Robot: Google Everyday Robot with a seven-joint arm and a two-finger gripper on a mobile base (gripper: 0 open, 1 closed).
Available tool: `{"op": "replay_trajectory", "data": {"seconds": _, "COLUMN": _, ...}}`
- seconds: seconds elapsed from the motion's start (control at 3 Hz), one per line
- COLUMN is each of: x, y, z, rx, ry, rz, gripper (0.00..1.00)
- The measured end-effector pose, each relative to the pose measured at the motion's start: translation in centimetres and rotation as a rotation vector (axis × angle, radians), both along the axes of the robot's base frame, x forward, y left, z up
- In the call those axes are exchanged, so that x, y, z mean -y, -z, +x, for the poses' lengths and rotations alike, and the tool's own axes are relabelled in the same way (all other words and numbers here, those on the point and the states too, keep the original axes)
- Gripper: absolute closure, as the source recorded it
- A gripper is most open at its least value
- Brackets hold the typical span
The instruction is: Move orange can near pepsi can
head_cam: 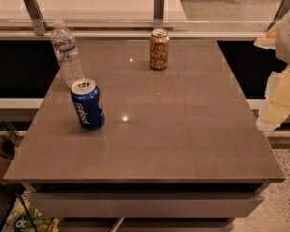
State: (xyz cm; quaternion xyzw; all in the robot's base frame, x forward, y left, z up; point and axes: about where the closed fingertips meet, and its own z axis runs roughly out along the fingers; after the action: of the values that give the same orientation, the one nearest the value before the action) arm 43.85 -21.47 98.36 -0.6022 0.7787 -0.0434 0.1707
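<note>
**A:** Where is the end effector sitting?

**B:** The end effector is hanging at the right edge of the view, just beyond the right side of the worktop, and it is touching nothing on it. It is showing as a pale, yellowish shape, and it is spread fully open.

**A:** And the orange can?

**B:** The orange can is standing upright well to the left of the end effector and farther back, near the worktop's rear edge, with nothing gripping it.

**A:** How is the pepsi can lying from there?

**B:** The pepsi can is standing even farther to the left of the end effector, nearer the front, with its silver top showing and its white lettering facing the camera. It is sitting well apart from the orange can.

**A:** Anything else out there?

**B:** A clear plastic water bottle is standing just behind the pepsi can, farthest left of the end effector, by the worktop's left edge.
</note>
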Motion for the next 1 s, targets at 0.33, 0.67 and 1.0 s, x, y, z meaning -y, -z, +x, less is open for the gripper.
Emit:
{"op": "replay_trajectory", "data": {"seconds": 0.33, "x": 0.0, "y": 0.0, "z": 0.0, "rx": 0.002, "ry": 0.0, "rz": 0.001, "gripper": 0.0}}
{"op": "replay_trajectory", "data": {"seconds": 0.67, "x": -0.1, "y": 0.0, "z": 1.5, "rx": 0.016, "ry": 0.072, "rz": 0.048, "gripper": 0.0}}
{"op": "replay_trajectory", "data": {"seconds": 1.0, "x": -0.2, "y": 0.3, "z": 3.8, "rx": 0.056, "ry": 0.196, "rz": 0.132, "gripper": 0.0}}
